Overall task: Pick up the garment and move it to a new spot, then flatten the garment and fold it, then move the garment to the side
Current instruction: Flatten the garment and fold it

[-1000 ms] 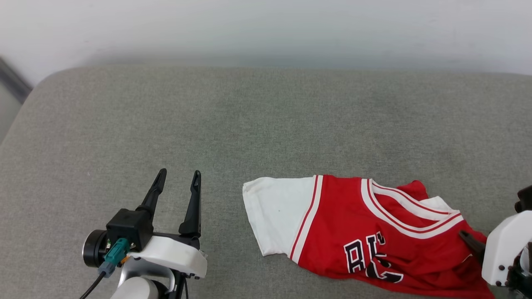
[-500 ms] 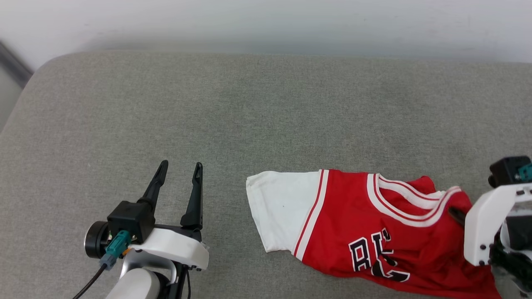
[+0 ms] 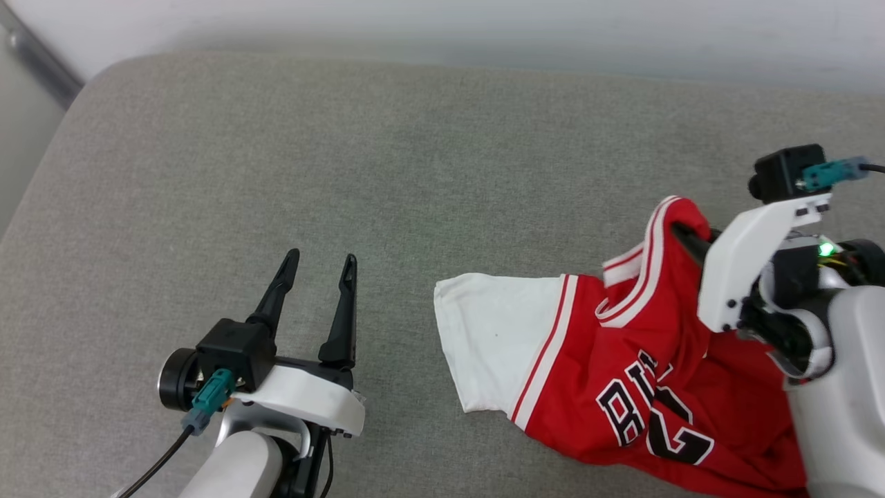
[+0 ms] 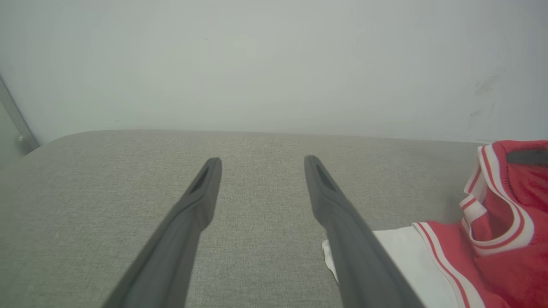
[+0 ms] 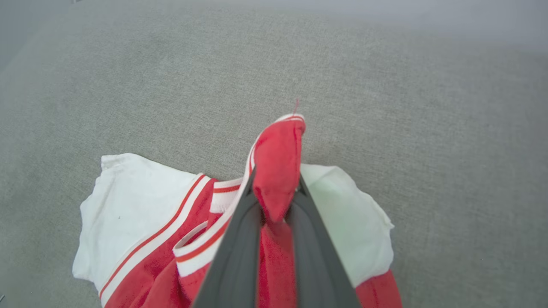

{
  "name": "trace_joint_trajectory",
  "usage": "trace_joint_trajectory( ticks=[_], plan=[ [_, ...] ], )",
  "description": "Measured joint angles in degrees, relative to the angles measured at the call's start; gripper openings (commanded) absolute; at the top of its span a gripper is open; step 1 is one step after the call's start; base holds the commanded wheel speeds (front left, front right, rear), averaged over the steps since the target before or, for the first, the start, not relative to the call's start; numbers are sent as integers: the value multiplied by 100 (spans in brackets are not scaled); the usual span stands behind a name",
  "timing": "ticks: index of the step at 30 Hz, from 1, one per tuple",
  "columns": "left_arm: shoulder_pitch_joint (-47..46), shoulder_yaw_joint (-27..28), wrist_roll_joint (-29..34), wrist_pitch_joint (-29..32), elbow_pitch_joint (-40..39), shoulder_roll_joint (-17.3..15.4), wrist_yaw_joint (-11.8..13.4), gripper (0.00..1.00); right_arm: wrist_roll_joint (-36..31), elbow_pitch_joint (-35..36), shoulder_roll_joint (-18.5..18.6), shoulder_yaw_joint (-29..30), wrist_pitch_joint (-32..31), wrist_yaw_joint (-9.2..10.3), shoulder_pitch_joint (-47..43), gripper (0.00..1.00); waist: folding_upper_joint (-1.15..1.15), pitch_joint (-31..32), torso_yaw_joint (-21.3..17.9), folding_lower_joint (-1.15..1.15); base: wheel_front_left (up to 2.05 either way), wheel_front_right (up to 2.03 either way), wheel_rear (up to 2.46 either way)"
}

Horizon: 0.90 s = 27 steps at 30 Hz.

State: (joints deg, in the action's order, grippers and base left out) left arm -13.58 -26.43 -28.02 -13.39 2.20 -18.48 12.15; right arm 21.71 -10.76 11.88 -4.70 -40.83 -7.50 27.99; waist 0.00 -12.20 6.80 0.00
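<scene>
The shirt [image 3: 622, 360] lies at the right of the grey surface [image 3: 346, 152], towards the near edge. Most of it rests flat and rumpled, black lettering [image 3: 653, 415] facing up. Its collar [image 3: 646, 277] is drawn up into a peak, because the right hand [image 5: 277, 188] is clamped on a fold of red cloth just beside the striped trim. In the right wrist view the two fingers [image 5: 239, 239] are pressed together on that fold, and a tuft of red pokes out past their tips. The white sleeve [image 3: 494, 339] below lies spread on the surface.

Gripping by the collar looks like a sensible choice for the first step: the neck is a firm, thick edge, and the body should hang down from it once raised. The pick-up seems only begun, since the hem and sleeves lie on the surface.

The left hand [image 3: 318, 266] is held well above bare surface to the shirt's left, near the sleeve but not touching it. Its fingers are apart and hold nothing. It is probably kept clear there so the shirt can be carried across, and kept ready for the flattening.
</scene>
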Motion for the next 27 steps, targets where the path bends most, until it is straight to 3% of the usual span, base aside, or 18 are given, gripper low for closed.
trace_joint_trajectory(
  ticks=[6, 7, 8, 9, 18, 19, 27],
  plan=[
    [-87, -41, 3, -42, 109, 74, -52, 100, 51, -1170, -237, -356, 734, 0, 187, 0, 0, -180, 139, 0, 0, 0, 0],
    [-88, -56, 3, -43, 122, 86, -52, 100, 60, -1336, -270, -381, 859, 0, 205, 11, 0, -188, 149, 0, 0, 0, 0],
    [-88, -57, 3, -51, 142, 93, -54, 100, 59, -1475, -292, -423, 994, 0, 214, 47, 0, -189, 153, 1, 0, 0, 0],
    [-91, -52, 3, -52, 164, 94, -55, 100, 56, -1586, -320, -455, 1173, 0, 218, 100, 0, -184, 151, 0, 0, 0, 0],
    [-55, 0, -16, -91, 265, 67, -42, 100, 41, -1636, -281, -782, 2693, 0, 191, 100, 0, 10, 15, 0, 0, 0, 0],
    [5, 20, -36, -91, 270, 46, -14, 100, 33, -1475, -250, -753, 3120, 0, 124, 100, 0, 90, -42, 0, 0, 0, 0],
    [183, 62, -59, -82, 224, -22, 96, 100, -290, -727, -241, -258, 4145, 0, -416, 100, 0, 365, -249, 0, 0, 0, 0]
  ],
)
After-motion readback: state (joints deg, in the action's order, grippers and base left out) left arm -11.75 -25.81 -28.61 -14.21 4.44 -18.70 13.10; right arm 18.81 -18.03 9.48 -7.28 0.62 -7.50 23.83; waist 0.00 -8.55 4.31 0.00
